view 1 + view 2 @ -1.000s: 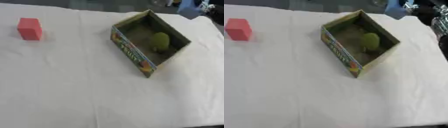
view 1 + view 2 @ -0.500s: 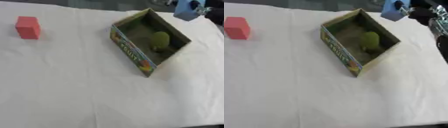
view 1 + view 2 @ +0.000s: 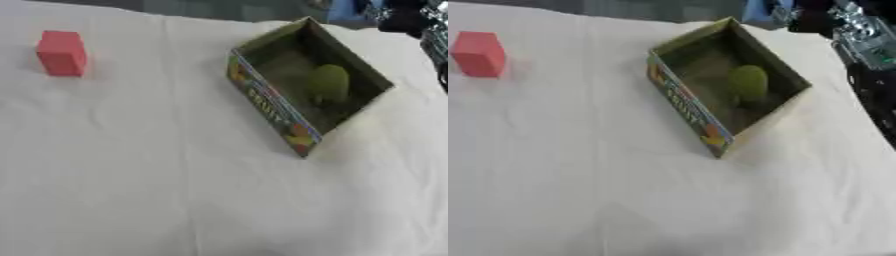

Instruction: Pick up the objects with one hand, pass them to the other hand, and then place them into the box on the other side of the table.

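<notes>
Open cardboard box (image 3: 684, 102) on the right half of the white-clothed counter (image 3: 157, 190), a green rounded object (image 3: 748, 81) lying inside. Red block (image 3: 62, 52) standing well apart at the far left. Right hand (image 3: 811, 20) at the top right edge just beyond the box's far corner, fingers curled round a blue object (image 3: 760, 12); left hand out of sight.

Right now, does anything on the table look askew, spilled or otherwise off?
Only mildly. The box sits diagonal to the table edge, though upright and intact, with a green object inside. The red block stands alone at far left. Nothing is spilled or visibly damaged.
</notes>
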Motion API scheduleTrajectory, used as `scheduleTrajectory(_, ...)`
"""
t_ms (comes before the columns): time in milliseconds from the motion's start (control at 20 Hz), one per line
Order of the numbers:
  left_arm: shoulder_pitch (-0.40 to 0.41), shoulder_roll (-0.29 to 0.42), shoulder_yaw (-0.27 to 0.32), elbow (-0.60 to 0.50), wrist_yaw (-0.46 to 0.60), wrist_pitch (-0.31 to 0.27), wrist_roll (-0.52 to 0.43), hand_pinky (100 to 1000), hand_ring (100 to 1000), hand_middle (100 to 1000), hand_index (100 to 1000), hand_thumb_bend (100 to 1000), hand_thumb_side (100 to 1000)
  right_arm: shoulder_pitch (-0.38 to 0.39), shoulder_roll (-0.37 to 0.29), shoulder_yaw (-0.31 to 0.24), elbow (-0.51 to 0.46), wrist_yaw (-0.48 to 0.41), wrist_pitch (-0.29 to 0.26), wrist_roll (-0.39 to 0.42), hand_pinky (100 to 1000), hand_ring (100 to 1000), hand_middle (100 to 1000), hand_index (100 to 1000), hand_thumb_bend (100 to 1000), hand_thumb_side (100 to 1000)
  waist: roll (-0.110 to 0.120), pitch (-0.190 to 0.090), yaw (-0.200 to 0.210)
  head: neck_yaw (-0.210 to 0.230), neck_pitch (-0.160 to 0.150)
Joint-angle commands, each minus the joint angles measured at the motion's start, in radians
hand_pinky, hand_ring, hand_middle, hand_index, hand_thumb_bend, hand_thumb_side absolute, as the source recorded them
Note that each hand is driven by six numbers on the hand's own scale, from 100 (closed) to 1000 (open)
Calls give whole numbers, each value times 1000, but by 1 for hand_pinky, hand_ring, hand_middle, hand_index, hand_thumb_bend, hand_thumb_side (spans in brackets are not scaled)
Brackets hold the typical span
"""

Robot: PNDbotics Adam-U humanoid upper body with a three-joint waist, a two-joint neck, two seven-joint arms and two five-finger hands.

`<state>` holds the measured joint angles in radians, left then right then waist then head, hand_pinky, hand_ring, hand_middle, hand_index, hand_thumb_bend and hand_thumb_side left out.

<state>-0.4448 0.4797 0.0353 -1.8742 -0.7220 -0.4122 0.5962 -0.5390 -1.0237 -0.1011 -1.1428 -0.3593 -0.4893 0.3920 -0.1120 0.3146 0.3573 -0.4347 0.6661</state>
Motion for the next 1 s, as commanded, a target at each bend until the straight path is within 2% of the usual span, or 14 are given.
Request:
scheduleTrajectory(50, -19, 9, 0, -23, 7, -2, 2, 634, 615, 739, 738, 436, 216, -24, -25, 1, 34, 85, -53, -23, 911, 928, 476, 526, 100, 198, -6, -3, 5, -14, -15)
scheduleTrajectory(250, -19, 11, 4, -27, 11, 0, 27, 636, 618, 736, 731, 427, 205, -20, -16, 6, 52, 176, -89, -75, 907, 966, 552, 597, 100, 207, -7, -2, 9, -12, -12)
scheduleTrajectory(350, -19, 12, 4, -22, 8, 5, 26, 637, 618, 738, 730, 422, 210, -16, -14, 11, 41, 220, -97, -86, 911, 1000, 631, 655, 100, 219, -8, -1, 9, -10, -11)
scheduleTrajectory(550, -21, 7, 6, -22, 1, 17, 34, 647, 620, 734, 721, 424, 201, -6, -7, 16, -1, 330, -143, -88, 926, 1000, 810, 773, 100, 236, -5, -1, 6, 1, -3)
scheduleTrajectory(700, -20, 6, 5, -20, -5, 23, 39, 647, 621, 734, 721, 424, 201, 0, -1, 16, -19, 389, -173, -107, 928, 1000, 826, 785, 100, 238, -3, 0, 5, 8, -2)
scheduleTrajectory(750, -21, 6, 5, -21, -5, 23, 42, 643, 615, 725, 713, 426, 190, 1, 0, 23, -28, 403, -186, -103, 1000, 1000, 1000, 1000, 100, 196, -2, 0, 5, 7, 0)
scheduleTrajectory(1000, -15, 16, 5, -12, -7, 13, 62, 643, 616, 724, 709, 422, 186, 12, 2, 29, -55, 452, -285, -46, 1000, 1000, 1000, 1000, 100, 145, 4, -3, -3, 8, 8)
